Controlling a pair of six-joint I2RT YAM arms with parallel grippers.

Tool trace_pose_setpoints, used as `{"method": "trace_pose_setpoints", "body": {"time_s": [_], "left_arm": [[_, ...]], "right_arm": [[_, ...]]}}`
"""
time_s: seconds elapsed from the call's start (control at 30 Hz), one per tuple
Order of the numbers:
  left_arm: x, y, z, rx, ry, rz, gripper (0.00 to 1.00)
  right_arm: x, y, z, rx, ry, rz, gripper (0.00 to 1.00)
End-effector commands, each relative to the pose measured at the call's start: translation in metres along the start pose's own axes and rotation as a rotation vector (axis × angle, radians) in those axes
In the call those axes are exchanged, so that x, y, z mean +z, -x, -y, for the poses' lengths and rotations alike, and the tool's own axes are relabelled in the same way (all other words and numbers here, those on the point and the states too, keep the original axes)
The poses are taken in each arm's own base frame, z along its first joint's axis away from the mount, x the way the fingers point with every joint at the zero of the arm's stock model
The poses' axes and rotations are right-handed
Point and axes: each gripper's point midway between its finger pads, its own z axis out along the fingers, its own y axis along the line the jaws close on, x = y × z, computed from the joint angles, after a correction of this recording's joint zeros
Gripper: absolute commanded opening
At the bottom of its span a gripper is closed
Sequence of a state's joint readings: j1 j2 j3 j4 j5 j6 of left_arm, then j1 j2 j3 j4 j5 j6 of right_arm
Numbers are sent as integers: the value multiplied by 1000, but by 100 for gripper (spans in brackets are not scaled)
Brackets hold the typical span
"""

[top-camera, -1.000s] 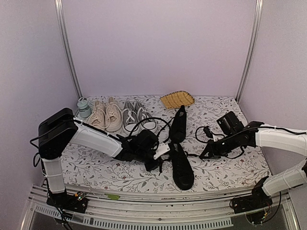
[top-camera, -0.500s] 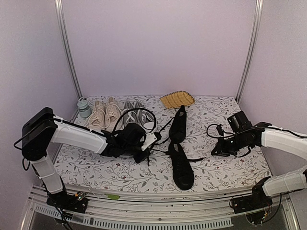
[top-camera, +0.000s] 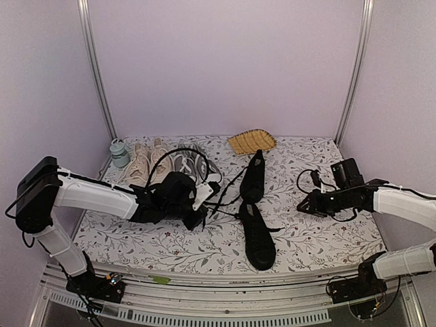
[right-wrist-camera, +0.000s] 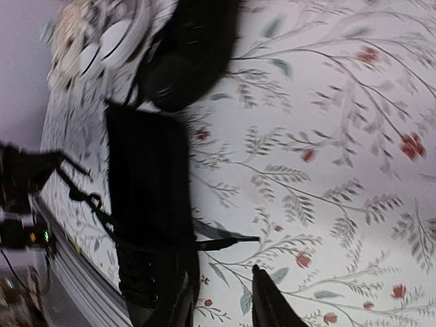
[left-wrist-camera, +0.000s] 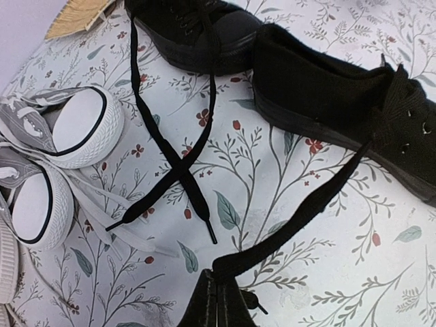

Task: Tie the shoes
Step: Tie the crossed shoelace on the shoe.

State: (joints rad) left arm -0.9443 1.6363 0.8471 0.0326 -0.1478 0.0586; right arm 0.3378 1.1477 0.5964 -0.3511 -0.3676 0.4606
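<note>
Two black shoes lie mid-table: the near shoe (top-camera: 259,240) points toward the front edge, and the far shoe (top-camera: 253,176) sits just behind it. My left gripper (top-camera: 201,215) (left-wrist-camera: 221,286) is left of the near shoe (left-wrist-camera: 354,102) and shut on one of its black laces (left-wrist-camera: 306,211), which stretches taut back to the eyelets. The far shoe's (left-wrist-camera: 197,27) two laces (left-wrist-camera: 170,157) lie crossed on the cloth. My right gripper (top-camera: 304,204) (right-wrist-camera: 225,300) hovers right of the near shoe (right-wrist-camera: 150,197), open and empty. The other lace end (right-wrist-camera: 228,240) lies loose on the cloth ahead of it.
A beige pair (top-camera: 150,163) and a grey pair with white toe caps (top-camera: 194,163) (left-wrist-camera: 82,129) stand at the back left, beside a small pale bottle (top-camera: 119,153). A woven yellow tray (top-camera: 251,142) lies at the back. The flowered cloth (top-camera: 327,238) ends at the front rail.
My left gripper drew leftward, pulling its lace taut. My right gripper moved right, away from the near shoe, opened and let its lace end drop onto the cloth.
</note>
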Motion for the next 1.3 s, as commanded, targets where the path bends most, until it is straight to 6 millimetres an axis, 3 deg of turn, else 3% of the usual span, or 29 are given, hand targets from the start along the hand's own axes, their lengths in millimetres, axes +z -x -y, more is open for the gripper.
{"method": "trace_pose_setpoints", "body": {"time_s": [0.0, 0.07, 0.13, 0.27, 0.33, 0.43, 0.5, 0.67, 0.8, 1.07, 1.2, 1.27], "left_arm": [[3, 14, 4, 9, -15, 50, 0], [4, 16, 3, 22, -8, 52, 0], [5, 17, 3, 33, -6, 59, 0], [7, 25, 7, 32, -31, 85, 0], [9, 30, 11, 27, -50, 107, 0], [12, 33, 16, 23, -73, 126, 0], [15, 32, 18, 23, -82, 127, 0], [19, 32, 25, 39, -108, 126, 0], [20, 31, 25, 63, -106, 126, 0], [23, 28, 25, 76, -104, 111, 0], [23, 28, 22, 87, -89, 107, 0], [23, 28, 22, 89, -85, 105, 0]], "right_arm": [[12, -6, -79, -289, 276, -104, 42], [17, -13, -87, -336, 313, -154, 53], [22, -7, -91, -407, 293, -149, 56], [7, 24, -122, -751, 347, 0, 57], [-4, 25, -133, -980, 395, 79, 60], [-5, 3, -124, -1331, 429, 106, 64], [1, -12, -112, -1463, 444, 61, 64], [27, -27, -81, -1515, 383, -115, 62], [57, -50, -48, -1556, 297, -299, 51], [92, -55, -53, -1612, 300, -294, 48], [109, -66, -35, -1627, 242, -412, 45], [113, -71, -30, -1636, 230, -457, 37]]}}
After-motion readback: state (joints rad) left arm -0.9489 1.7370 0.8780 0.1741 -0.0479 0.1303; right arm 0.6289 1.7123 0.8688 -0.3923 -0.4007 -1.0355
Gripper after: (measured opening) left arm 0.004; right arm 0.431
